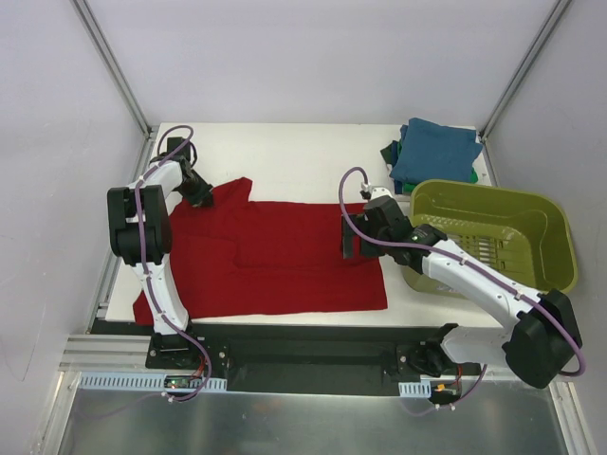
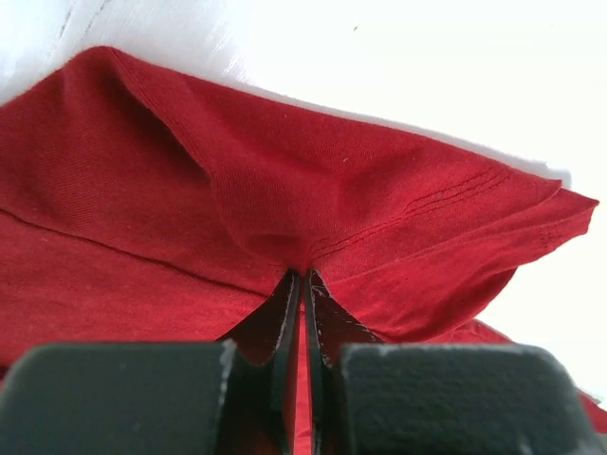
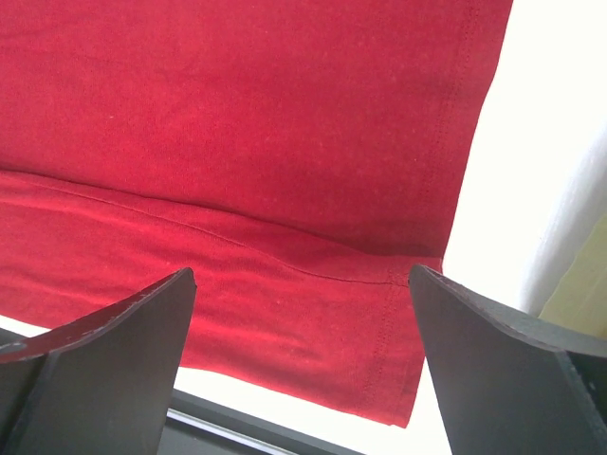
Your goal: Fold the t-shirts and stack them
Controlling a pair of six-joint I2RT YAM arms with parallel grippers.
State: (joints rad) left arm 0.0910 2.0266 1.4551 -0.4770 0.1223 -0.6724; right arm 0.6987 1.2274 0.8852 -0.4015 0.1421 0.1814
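A dark red t-shirt (image 1: 275, 256) lies spread flat across the white table. My left gripper (image 1: 196, 190) is at its far left sleeve, shut on a pinched-up fold of the red cloth (image 2: 285, 180); the jaws (image 2: 303, 277) meet with fabric between their tips. My right gripper (image 1: 356, 245) hovers over the shirt's right hem, open, and nothing sits between its wide-spread fingers (image 3: 302, 275). Below it lie the red cloth (image 3: 237, 123) and its stitched hem corner. A folded teal-blue t-shirt (image 1: 436, 152) rests at the far right corner on top of a green one (image 1: 390, 152).
An olive-green plastic basket (image 1: 493, 192) stands at the right, close beside the right arm's forearm. Its wall shows as a sliver (image 3: 580, 294) in the right wrist view. The table's near edge and a black rail (image 3: 237, 427) run just below the shirt's hem.
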